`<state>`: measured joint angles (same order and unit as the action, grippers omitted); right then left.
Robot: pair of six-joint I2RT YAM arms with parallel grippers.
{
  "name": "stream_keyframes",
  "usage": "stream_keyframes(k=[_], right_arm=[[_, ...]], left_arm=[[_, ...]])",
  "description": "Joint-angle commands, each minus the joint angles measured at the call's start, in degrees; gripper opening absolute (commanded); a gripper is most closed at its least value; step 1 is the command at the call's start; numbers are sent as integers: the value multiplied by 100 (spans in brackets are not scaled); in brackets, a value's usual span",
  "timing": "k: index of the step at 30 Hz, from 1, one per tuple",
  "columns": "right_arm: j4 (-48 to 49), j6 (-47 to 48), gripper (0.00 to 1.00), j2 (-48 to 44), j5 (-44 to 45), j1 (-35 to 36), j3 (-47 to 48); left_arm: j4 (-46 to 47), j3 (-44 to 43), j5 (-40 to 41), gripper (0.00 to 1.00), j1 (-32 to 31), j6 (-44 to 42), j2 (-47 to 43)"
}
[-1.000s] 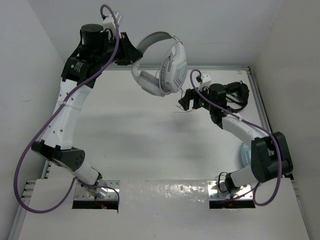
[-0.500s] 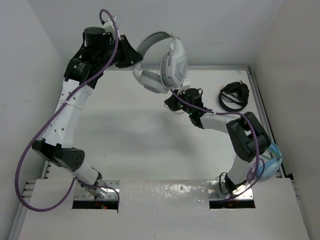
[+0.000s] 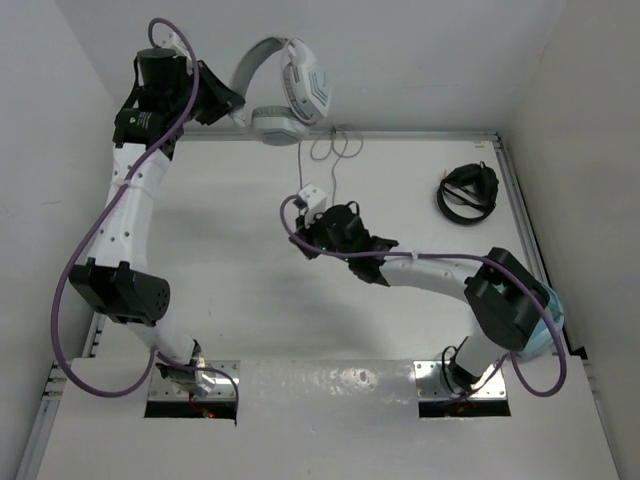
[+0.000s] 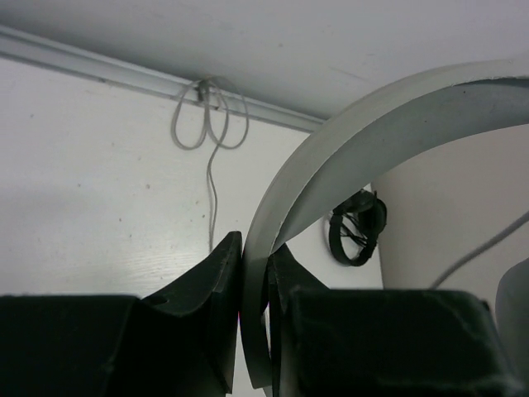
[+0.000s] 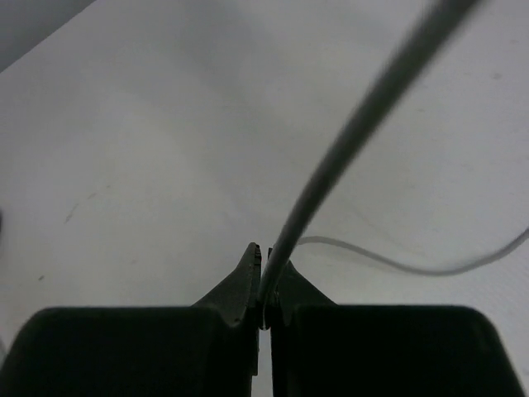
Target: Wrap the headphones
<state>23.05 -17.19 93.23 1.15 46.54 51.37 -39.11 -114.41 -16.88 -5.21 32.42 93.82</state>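
holding the headphones (image 3: 293,82) by the headband (image 4: 372,124), left tool (image 4: 254,252) clamped, right tool (image 5: 266,266) pinching the cable (image 5: 355,124)

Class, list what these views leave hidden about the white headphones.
Left wrist view: earcups cut off; only the headband shows, in the left pincer.
Right wrist view: cable blurred above the right pincer, running off the top edge.
Top view: that pincer's tips too dark to separate.

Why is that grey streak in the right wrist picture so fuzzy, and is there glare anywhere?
Right wrist view: the headphones' cable sits too close to the lens, so it blurs away from the right gripper. Top view: glare on the shiny plate; soft arm shadows on the table.
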Motion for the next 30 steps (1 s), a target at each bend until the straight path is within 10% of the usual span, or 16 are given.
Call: stream_keyframes(k=[1, 17, 30], right_arm=[[-651, 514, 0, -16, -97, 617, 565], [-3156, 778, 0, 1215, -1380, 1542, 3519], [-2093, 620, 0, -192, -238, 365, 1647]], left_arm=[[273, -179, 290, 0, 46, 546, 92], [544, 1182, 230, 0, 240, -52, 181], [1433, 1087, -2205, 0, 521, 537, -92]])
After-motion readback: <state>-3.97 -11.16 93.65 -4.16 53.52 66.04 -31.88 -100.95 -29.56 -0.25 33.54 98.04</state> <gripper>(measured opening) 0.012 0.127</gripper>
